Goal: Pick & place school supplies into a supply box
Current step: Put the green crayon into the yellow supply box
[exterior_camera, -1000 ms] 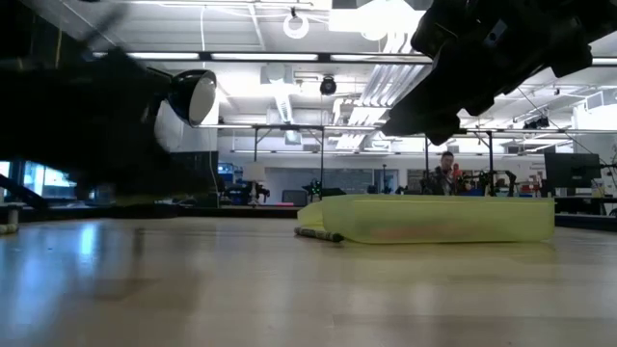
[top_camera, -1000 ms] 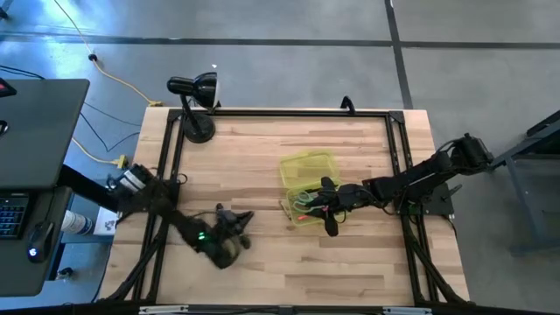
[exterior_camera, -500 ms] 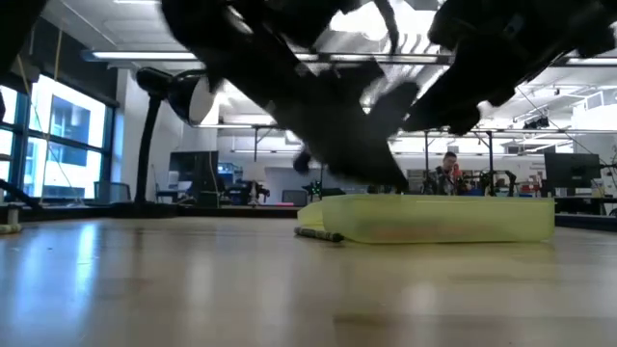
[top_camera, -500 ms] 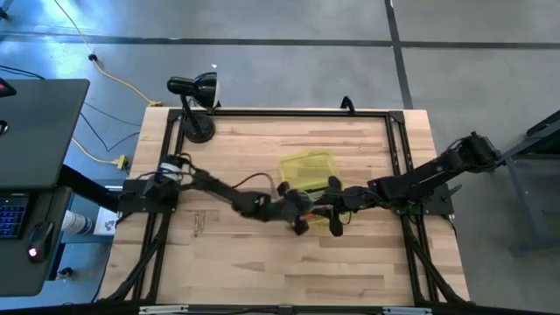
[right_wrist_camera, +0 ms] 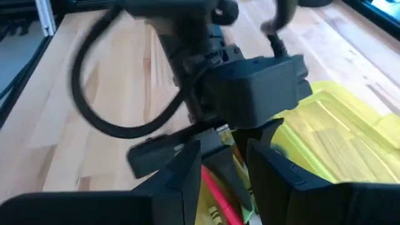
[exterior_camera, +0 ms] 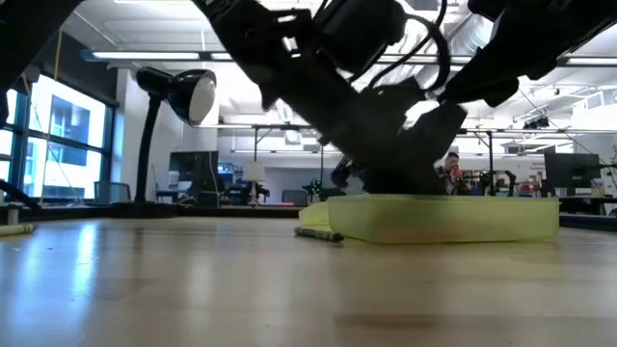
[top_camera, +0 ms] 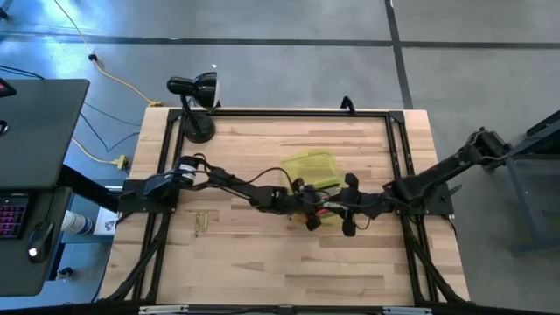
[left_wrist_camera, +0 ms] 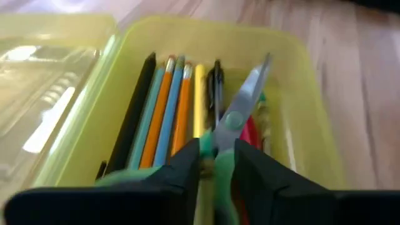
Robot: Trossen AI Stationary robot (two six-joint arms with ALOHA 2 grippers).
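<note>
The translucent yellow-green supply box [top_camera: 322, 185] lies open on the table, its lid [top_camera: 308, 164] folded back toward the far edge. Several pens and pencils [left_wrist_camera: 169, 112] and a red-pink marker [right_wrist_camera: 215, 195] lie inside it. My left gripper [top_camera: 308, 210] hangs over the box's near end, its fingers part open and opening above the green-handled scissors [left_wrist_camera: 240, 106]. My right gripper [top_camera: 348, 215] stands at the box's near right corner; its fingers [right_wrist_camera: 181, 181] are apart and point at the left gripper. Small brassy bits [top_camera: 199, 224] lie on the table to the left. A thin pen [exterior_camera: 318, 234] lies beside the box. My left gripper has a thin tan crayon-like piece between its two fingers and does not grip the scissors. The scissors lie below the fingers, and the shut blades [left_wrist_camera: 253, 81] stick out forward over the pencils in the box. Whether the blades rest on the contents cannot be told.
A black desk lamp [top_camera: 194, 98] stands at the table's far left corner. Both arms meet over the box, close together. Bare wood lies on the near side and far right of the table. Beyond the table's left edge stand a desk and cables.
My left arm has swung from the table's near left toward the box, and now hangs over the box's near end. My right gripper has drawn back a little toward the table's right edge.
</note>
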